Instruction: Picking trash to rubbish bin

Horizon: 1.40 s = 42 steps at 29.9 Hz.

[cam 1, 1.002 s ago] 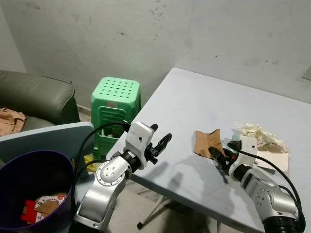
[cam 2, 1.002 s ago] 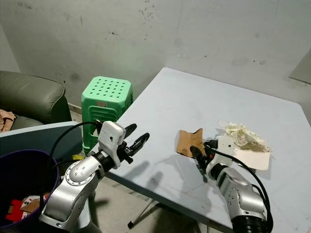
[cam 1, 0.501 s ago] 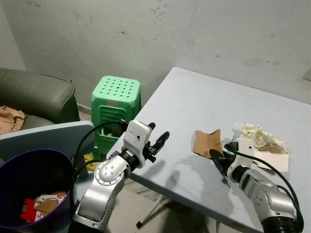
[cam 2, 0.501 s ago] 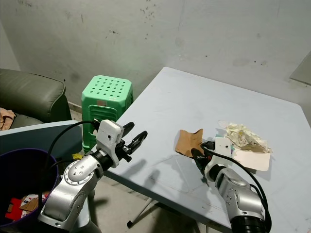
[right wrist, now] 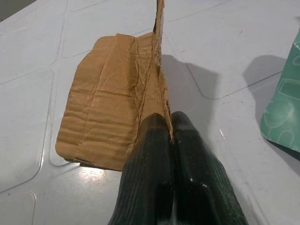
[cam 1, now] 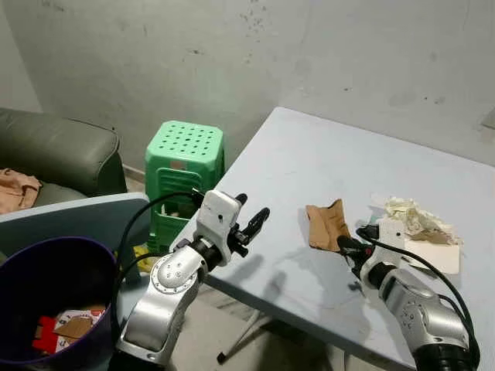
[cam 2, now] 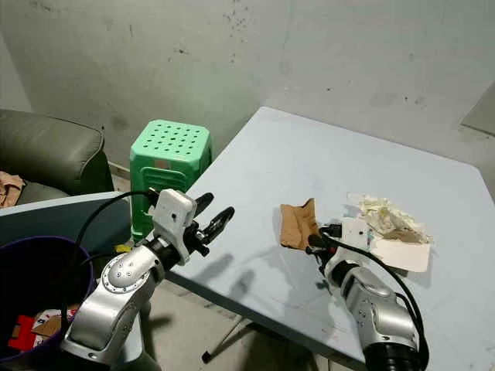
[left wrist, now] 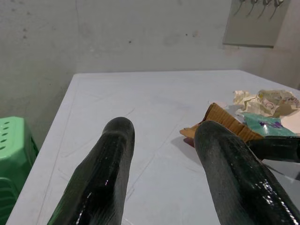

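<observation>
Right wrist view: the right gripper (right wrist: 169,123) is pinching the near edge of the brown cardboard scrap (right wrist: 112,98), its two fingers pressed together on the upturned fold.
Landmark: everything here is being placed against the pale blue table (cam 1: 325,166).
Purple bin: the rubbish bin (cam 1: 31,267) is sitting nearest, off the table's near left corner, with red and white packaging (cam 1: 66,328) lying in its bottom.
Left gripper: the left gripper (cam 1: 249,218) is hanging in the air just off the table's near left edge, its fingers (left wrist: 105,164) spread apart and holding nothing.
Right gripper, again: it is working over the near part of the table, right of centre, with the cardboard scrap lifting partly off the surface.
Paper heap: crumpled paper trash (cam 1: 414,216) is lying on a flat white sheet (cam 1: 437,255) further to the right on the table, just beside the cardboard; a green wrapper (left wrist: 262,125) is showing among it.
Green stool: a plastic stool (cam 1: 186,166) is standing beyond the table's left edge.
Sofa: a dark green sofa (cam 1: 58,151) is sitting well left of the table, with tan cloth (cam 1: 15,189) on its seat.
Wall: a stained grey wall (cam 1: 232,54) is running behind the table's far edge.
</observation>
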Motion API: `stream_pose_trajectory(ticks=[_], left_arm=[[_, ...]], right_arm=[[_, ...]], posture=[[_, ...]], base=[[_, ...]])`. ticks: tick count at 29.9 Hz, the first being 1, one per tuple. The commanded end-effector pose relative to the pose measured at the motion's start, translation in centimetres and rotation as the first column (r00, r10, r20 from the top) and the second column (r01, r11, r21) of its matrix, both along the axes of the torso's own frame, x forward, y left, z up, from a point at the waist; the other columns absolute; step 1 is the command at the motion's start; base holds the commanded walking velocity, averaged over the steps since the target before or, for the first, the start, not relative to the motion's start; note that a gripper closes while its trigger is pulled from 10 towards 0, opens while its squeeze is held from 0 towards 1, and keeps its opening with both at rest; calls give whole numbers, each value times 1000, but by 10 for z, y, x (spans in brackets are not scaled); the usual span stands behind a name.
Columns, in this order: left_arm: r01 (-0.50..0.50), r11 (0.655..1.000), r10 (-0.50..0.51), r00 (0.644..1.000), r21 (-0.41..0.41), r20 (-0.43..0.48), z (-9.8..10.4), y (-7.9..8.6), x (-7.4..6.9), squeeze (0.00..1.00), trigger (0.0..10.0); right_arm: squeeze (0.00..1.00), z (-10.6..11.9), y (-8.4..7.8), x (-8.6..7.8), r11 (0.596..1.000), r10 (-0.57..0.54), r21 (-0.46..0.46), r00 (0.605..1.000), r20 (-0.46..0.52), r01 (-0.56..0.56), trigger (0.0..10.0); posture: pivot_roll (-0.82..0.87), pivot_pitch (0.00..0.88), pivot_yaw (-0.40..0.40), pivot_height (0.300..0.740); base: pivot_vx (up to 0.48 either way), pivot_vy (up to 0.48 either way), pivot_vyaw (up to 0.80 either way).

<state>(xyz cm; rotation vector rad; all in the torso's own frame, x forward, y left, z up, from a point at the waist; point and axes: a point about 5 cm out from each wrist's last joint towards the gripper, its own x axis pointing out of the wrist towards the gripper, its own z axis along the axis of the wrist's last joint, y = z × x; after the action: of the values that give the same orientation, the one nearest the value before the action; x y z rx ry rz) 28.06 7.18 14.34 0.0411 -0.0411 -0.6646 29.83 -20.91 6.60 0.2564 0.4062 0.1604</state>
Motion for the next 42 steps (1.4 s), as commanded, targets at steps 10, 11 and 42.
stream_pose_trajectory(ticks=[10, 11, 42], left_arm=[[50, 999, -50, 999, -6, 9, 3, -11, -6, 0, 10000], [56, 998, -56, 998, -8, 6, 2, -13, -7, 0, 10000], [-324, 925, 334, 942, -198, 20, 25, 49, 34, 0, 10000]], right_arm=[[0, 4, -6, 4, 999, -47, 0, 999, 27, 47, 0], [0, 4, -6, 4, 999, -47, -1, 998, 28, 48, 0], [0, 80, 7, 9, 1000, -1, -19, 854, 520, 13, 10000]], posture=[[-5, 0, -118, 740], [-5, 0, -117, 740], [-1, 0, -108, 740]], base=[[0, 0, 0], [0, 0, 0], [0, 0, 0]])
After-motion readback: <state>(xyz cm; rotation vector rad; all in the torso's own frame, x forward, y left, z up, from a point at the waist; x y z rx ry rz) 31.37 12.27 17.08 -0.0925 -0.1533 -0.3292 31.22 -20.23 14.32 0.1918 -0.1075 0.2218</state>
